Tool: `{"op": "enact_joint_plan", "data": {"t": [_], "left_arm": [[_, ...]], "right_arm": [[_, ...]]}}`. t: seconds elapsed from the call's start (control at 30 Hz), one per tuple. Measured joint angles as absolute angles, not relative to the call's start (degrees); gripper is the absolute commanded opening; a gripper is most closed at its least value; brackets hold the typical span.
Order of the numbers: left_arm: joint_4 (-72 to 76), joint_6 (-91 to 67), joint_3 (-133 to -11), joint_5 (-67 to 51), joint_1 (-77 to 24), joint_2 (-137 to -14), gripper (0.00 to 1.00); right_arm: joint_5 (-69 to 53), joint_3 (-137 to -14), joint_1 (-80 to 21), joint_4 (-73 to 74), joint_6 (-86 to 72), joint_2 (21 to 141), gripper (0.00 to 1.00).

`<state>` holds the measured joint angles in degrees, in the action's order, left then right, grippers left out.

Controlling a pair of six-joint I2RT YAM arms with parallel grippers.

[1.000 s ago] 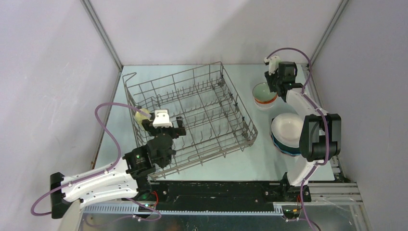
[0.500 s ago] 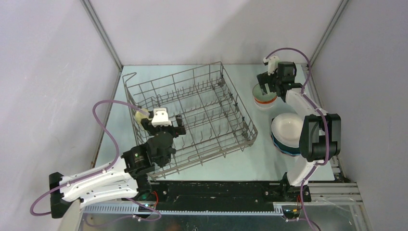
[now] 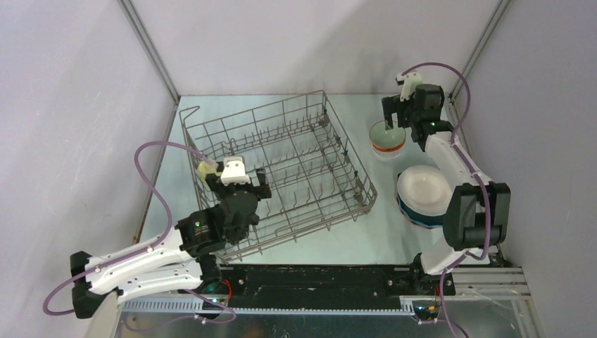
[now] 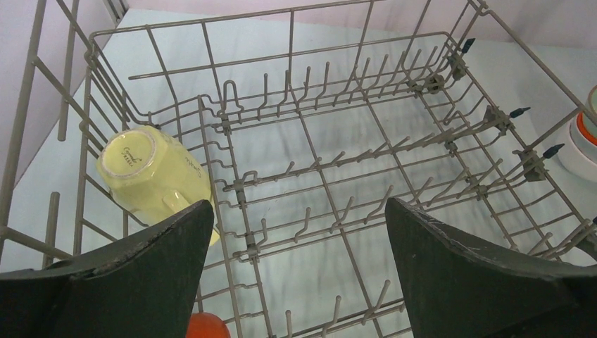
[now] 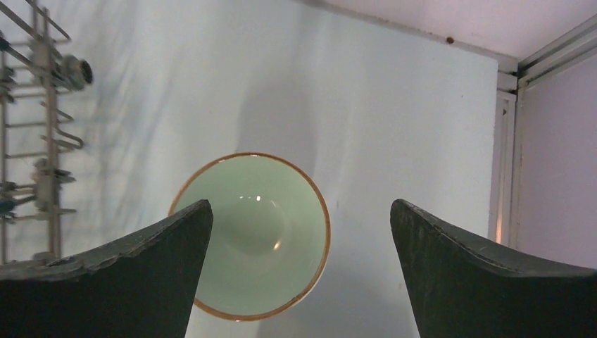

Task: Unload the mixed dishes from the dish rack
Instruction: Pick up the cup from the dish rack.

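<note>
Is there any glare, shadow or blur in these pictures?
Right wrist view: small bright glints inside the pale green bowl, a soft shadow on the table beyond it. Left wrist view: dish rack wires sharp, casting faint shadows beneath. Top external view: evenly lit, no blur.

Bright, even, diffuse light from overhead in all three views, nothing blown out. Shadows are soft: faint wire streaks under the rack [image 4: 320, 176] on the table [image 4: 542, 63], plus small glints inside the green bowl [image 5: 253, 232]. The right fingers [image 5: 127, 282] sit close to the lens and look slightly soft, and the rack wires bow mildly at the left-wrist frame edge.
</note>
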<state>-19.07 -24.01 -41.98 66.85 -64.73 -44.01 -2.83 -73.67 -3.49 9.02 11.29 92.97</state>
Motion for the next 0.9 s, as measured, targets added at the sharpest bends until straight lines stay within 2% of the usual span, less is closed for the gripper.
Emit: {"op": "enact_joint_plan", "data": {"t": [0.23, 0.43, 0.67, 0.9], "left_arm": [[-20.43, -26.0, -41.98, 64.07, -63.31, -42.74, 1.0], [-21.45, -28.21, -42.02, 58.39, -57.69, -43.83, 1.0], [-27.03, -32.14, -47.66, 50.39, -48.8, -51.22, 1.0], [-34.68, -37.23, -55.05, 49.41, -44.14, -59.83, 1.0]], "right_arm": [[-6.81, -71.83, -1.72, 7.73, 4.82, 85.36, 1.0], [-11.11, -67.18, -0.99, 5.41, 0.23, 76.97, 1.0], [-15.75, -64.47, -0.99, 3.68, -2.46, 71.16, 0.99], [-18.28, -63.66, -0.99, 3.31, -3.31, 70.59, 0.99]]}}
